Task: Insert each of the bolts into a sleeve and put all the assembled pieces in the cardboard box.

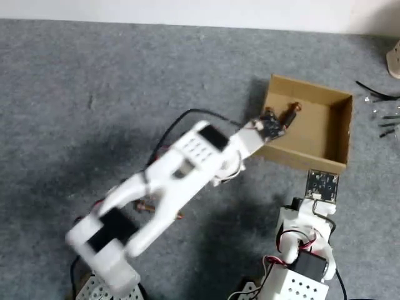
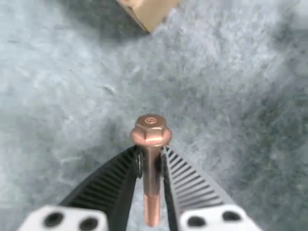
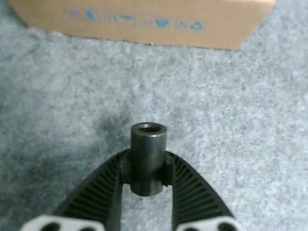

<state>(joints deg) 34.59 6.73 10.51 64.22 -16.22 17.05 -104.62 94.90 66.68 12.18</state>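
Note:
My left gripper (image 2: 150, 155) is shut on the shank of a copper bolt (image 2: 150, 131), whose hex head points away from the wrist over the grey carpet. The left arm (image 1: 187, 162) stretches toward the near-left corner of the cardboard box (image 1: 334, 134). My right gripper (image 3: 147, 162) is shut on a dark sleeve (image 3: 147, 149), its open bore facing the box wall (image 3: 144, 21). The right arm (image 1: 306, 250) sits just in front of the box. Two assembled pieces lie inside the box in its left part.
Loose copper bolts (image 1: 145, 206) lie on the carpet partly under the left arm. Small dark parts (image 1: 384, 119) are scattered right of the box. A beige object (image 1: 394, 59) sits at the far right edge. A corner of the box (image 2: 147, 12) shows ahead of the held bolt.

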